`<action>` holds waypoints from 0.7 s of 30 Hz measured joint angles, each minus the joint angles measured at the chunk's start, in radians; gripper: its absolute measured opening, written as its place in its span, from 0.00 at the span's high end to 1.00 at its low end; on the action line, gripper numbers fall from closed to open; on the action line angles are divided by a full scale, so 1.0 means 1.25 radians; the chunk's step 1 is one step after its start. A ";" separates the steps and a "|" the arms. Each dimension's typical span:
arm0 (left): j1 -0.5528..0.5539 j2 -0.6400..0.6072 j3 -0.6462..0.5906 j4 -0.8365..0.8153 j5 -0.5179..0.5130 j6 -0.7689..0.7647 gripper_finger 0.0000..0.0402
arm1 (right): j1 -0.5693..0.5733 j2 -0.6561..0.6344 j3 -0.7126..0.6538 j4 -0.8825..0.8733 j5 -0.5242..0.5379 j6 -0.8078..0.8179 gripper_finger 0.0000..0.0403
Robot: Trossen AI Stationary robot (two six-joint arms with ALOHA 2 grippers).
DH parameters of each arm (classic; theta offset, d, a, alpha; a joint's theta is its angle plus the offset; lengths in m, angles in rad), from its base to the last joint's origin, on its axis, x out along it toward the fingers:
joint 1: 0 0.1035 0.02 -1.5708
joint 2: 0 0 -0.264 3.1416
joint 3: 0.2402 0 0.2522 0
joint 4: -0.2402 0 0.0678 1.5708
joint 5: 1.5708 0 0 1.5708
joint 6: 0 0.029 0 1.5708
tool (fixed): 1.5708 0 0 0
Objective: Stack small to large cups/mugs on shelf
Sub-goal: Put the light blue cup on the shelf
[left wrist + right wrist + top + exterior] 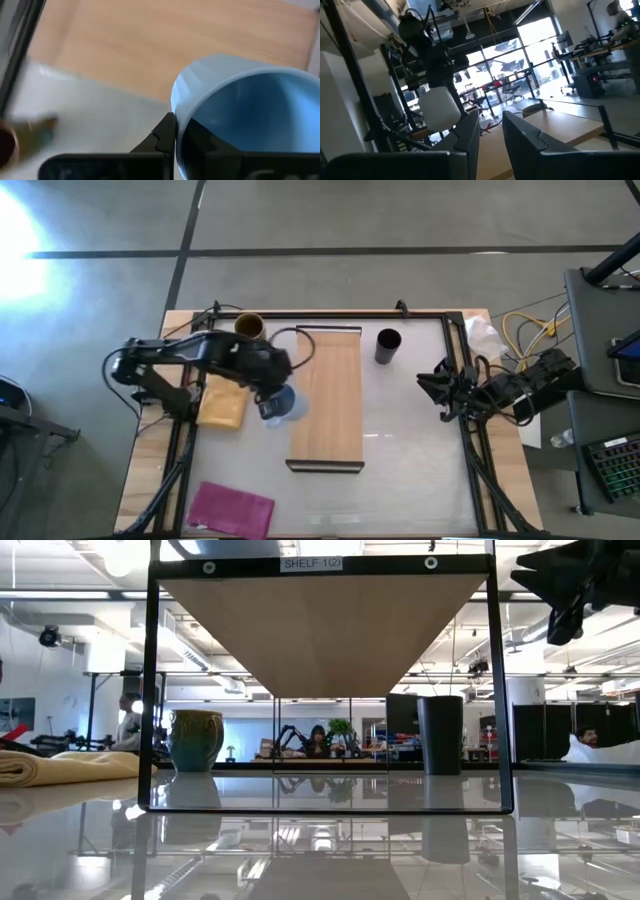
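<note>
- The left pincer (272, 406) grips the small light-blue cup (283, 404) by its rim, one finger inside the cup (200, 145) and one finger outside; the cup is held lifted just beside the left long edge of the shelf (328, 395).
- The yellow cloth (222, 402) lies on the table (420, 460) under the left arm, and the magenta cloth (232, 508) sits at the table's near left corner.
- The shelf, a long light-wood board, stretches from near to far across the middle of the table.
- The right pincer (432, 389) hangs at the table's right edge, well apart from the shelf, its fingers (470, 137) a narrow gap apart and holding nothing.
- The black cup (387, 345) stands upright just right of the shelf's far end.
- The mustard-brown mug (249, 326) stands upright at the far left, near the table's back rail.
</note>
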 joint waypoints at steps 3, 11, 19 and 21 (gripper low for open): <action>0.000 0.053 0.069 0.000 0.011 0.132 1.00 | 0.000 0.019 0.019 0.000 -0.053 -0.015 0.80; 0.027 0.154 0.196 0.003 0.080 0.334 1.00 | 0.000 0.117 0.096 -0.011 -0.089 -0.019 0.80; 0.033 0.245 0.299 0.001 0.135 0.428 1.00 | 0.000 0.232 0.192 -0.129 -0.089 0.018 0.80; 0.034 0.264 0.317 -0.003 0.147 0.438 1.00 | 0.000 0.252 0.217 -0.160 -0.089 0.018 0.80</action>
